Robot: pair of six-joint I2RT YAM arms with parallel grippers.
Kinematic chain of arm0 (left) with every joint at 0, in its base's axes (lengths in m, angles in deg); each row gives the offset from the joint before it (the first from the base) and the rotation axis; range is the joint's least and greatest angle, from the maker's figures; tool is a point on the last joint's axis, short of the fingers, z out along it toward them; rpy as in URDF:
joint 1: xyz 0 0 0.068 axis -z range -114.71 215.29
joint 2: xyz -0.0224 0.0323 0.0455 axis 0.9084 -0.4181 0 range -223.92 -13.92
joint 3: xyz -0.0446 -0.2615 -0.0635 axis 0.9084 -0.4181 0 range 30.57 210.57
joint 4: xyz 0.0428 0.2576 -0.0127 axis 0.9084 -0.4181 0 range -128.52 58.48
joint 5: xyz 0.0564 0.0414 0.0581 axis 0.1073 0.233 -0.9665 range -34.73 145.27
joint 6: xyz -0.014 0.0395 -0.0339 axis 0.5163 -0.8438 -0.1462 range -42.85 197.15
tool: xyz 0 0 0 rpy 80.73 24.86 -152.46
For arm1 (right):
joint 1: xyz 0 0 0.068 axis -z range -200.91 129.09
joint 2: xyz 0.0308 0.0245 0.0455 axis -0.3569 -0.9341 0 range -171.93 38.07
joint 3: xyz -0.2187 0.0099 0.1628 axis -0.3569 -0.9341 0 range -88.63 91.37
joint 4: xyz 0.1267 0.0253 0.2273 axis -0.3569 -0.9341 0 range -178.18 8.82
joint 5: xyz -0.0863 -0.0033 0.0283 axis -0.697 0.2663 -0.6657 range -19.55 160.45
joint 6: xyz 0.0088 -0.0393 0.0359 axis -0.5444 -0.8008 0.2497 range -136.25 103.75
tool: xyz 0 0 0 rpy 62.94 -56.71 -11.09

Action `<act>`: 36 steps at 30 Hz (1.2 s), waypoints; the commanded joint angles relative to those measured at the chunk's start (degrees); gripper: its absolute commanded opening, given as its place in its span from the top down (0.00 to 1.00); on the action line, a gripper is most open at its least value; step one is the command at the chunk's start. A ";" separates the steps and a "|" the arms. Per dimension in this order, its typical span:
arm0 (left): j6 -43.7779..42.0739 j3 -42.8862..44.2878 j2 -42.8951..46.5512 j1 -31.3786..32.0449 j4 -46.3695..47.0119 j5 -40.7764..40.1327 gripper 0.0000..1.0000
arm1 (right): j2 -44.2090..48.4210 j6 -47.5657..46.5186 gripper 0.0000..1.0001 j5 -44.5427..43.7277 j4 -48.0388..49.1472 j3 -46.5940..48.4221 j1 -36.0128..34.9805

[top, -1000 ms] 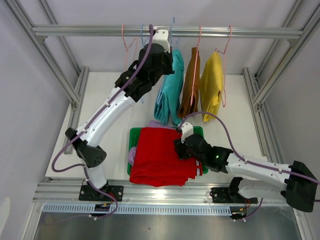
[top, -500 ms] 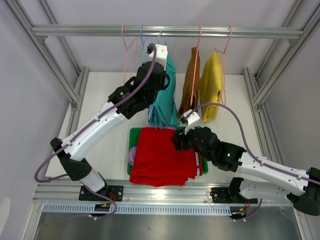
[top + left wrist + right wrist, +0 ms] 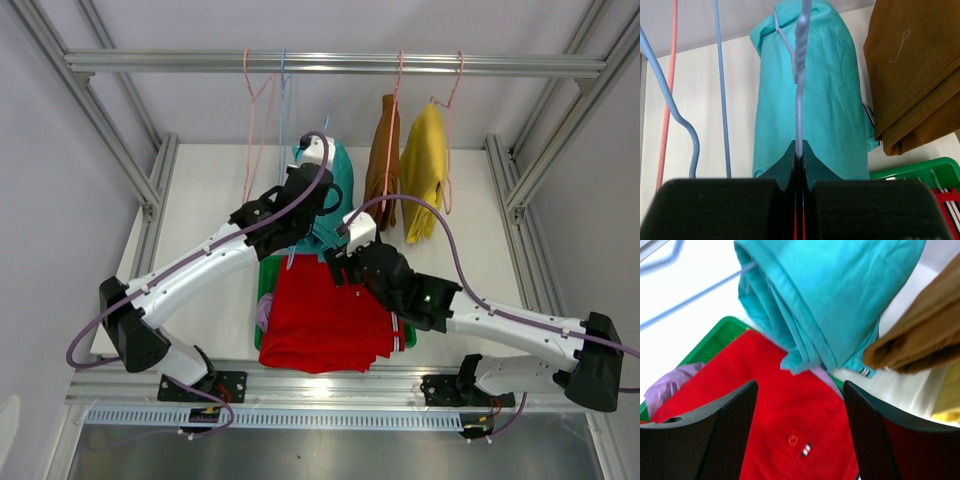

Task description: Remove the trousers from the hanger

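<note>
My left gripper is shut on the stem of a pale blue hanger that carries the teal trousers; hanger and trousers hang off the rail, above the tray's far edge. My right gripper is open just below the teal trousers' lower end, above the red trousers. The red trousers lie in the green tray on top of the lilac trousers. The brown trousers and the yellow trousers hang on pink hangers on the rail.
An empty pink hanger and an empty blue hanger hang on the aluminium rail at the left. Frame posts stand at both sides of the white table.
My left gripper has brought the teal trousers on their hanger down off the rail toward the tray. My right gripper has moved up and left from the red trousers to under the teal pair.
</note>
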 commanded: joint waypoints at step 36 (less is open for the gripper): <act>6.48 -7.62 12.61 -2.33 5.71 11.32 1.00 | -17.44 -14.78 0.28 -5.49 32.63 1.55 4.22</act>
